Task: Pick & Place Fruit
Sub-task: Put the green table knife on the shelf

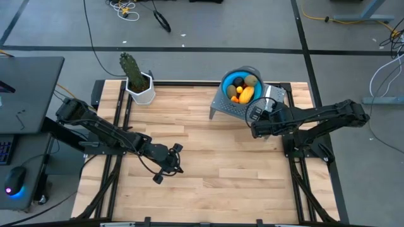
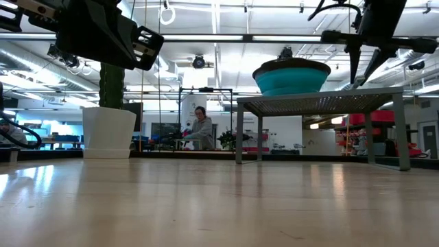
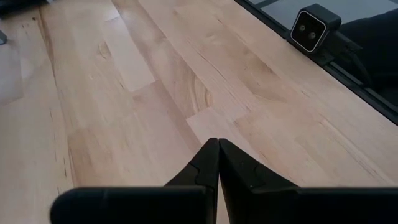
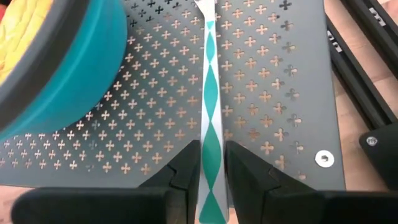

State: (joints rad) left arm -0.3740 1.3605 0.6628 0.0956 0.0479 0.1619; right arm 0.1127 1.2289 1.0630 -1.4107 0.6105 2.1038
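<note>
The right end effector (image 4: 211, 149) is at 1 o'clock on the counter (image 1: 214, 157), above the perforated metal stand (image 4: 273, 93). Its fingers are closed on the slim knife (image 4: 210, 93), which has a teal diamond pattern. To do this step well, I think it should lift the knife straight up and keep it away from the blue bowl (image 1: 240, 74) just beside it, at 11 o'clock from the knife.

The fruit (image 1: 242, 90) all lies in that bowl. I count one yellow oblong (image 1: 245, 94), one dark ball, two olive-brown ovals and at least one small orange piece.

There is one knife, one bowl, one stand and one potted cactus (image 1: 130, 66).

The left end effector (image 3: 218, 146) waits at 7 o'clock, closed and empty.
</note>
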